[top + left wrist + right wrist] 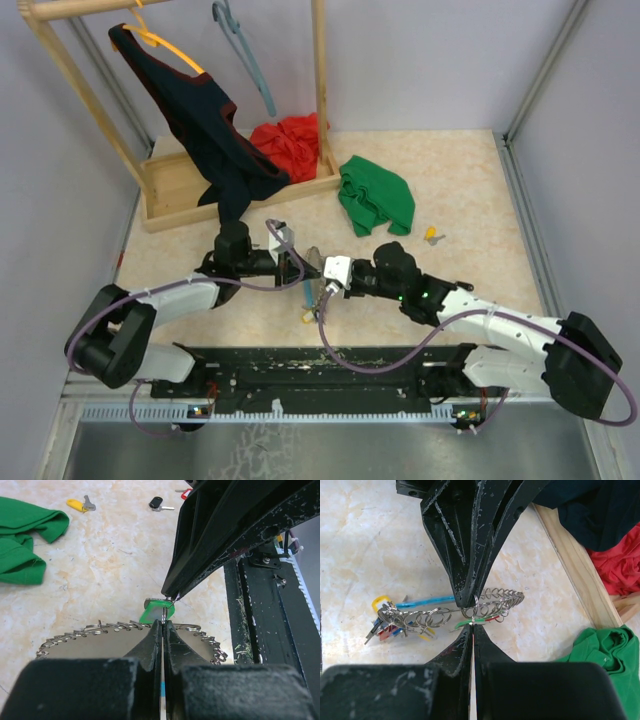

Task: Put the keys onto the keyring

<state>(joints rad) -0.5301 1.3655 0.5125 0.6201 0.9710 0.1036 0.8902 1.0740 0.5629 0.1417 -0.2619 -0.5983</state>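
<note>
left gripper [163,626] clamped on large silver wire keyring [501,599], right gripper [472,628] pinching the same keyring's wire

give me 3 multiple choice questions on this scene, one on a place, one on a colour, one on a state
1. Where is the loose yellow key?
A. on the keyring
B. on the table by the green cloth
C. in the left end effector

2. What colour is the key tag at the right end effector's tips?
A. red
B. black
C. green

3. What state is the left end effector in?
A. open
B. shut on the keyring
C. shut on the green cloth

Answers:
1 B, as the top view shows the yellow key lying alone just right of the green cloth.
2 C, as both wrist views show a green tag at the right end effector's tips.
3 B, as its fingers are closed with the ring wire between them.
</note>
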